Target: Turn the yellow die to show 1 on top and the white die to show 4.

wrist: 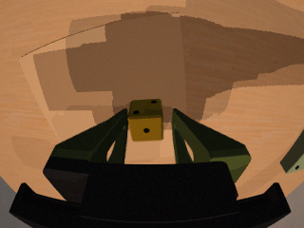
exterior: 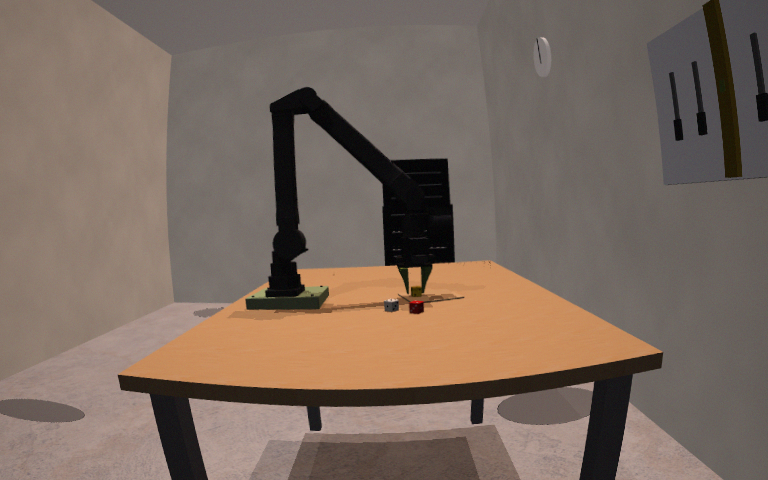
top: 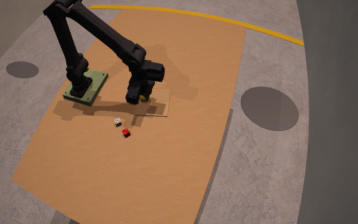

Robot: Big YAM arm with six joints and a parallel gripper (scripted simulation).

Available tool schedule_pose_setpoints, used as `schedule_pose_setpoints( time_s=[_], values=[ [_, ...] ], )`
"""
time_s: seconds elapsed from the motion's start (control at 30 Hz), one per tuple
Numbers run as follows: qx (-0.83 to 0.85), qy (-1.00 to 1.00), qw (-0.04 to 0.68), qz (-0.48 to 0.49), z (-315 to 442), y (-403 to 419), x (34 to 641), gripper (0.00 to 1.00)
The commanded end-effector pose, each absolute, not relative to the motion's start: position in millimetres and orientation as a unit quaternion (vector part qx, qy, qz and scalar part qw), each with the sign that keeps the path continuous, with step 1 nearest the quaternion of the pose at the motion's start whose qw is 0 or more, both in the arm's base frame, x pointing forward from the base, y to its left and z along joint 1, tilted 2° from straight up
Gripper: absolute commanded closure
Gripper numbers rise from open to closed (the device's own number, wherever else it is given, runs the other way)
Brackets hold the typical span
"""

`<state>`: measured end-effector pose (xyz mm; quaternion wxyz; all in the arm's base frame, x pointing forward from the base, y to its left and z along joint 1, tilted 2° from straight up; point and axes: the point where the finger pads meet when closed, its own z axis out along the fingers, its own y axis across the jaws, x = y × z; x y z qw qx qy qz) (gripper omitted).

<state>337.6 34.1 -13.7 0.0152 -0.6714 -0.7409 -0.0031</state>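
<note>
Loosely astride the yellow die [top: 143, 99] [exterior: 416, 290] [wrist: 146, 127] on the mat [top: 161, 97] [exterior: 438, 298] [wrist: 85, 119], with gripper [top: 145, 97] [exterior: 415, 292] [wrist: 149, 115] jaws partway open, not gripping.

Shows one pip and two pips on the yellow die's visible faces in the wrist view; cannot tell which face is up. Leaves the white die [top: 117, 122] [exterior: 391, 305], five up, off the mat on the near left of the table [top: 158, 158] [exterior: 385, 350], just beside the red die [top: 126, 132] [exterior: 416, 307] to its right.
</note>
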Motion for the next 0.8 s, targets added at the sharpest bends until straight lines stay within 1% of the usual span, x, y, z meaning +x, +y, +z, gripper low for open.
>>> schedule_pose_setpoints(
  time_s=[0.0, 0.57, 0.67, 0.77],
  values=[
    [-0.659, -0.751, -0.008, -0.028, 16, 42, 364, 0.61],
    [-0.665, -0.746, -0.011, -0.03, 93, 34, 364, 0.61],
    [-0.666, -0.745, -0.011, -0.031, 100, 33, 364, 0.61],
    [-0.667, -0.745, 0.002, -0.016, 88, 33, 359, 0.61]
  ],
)
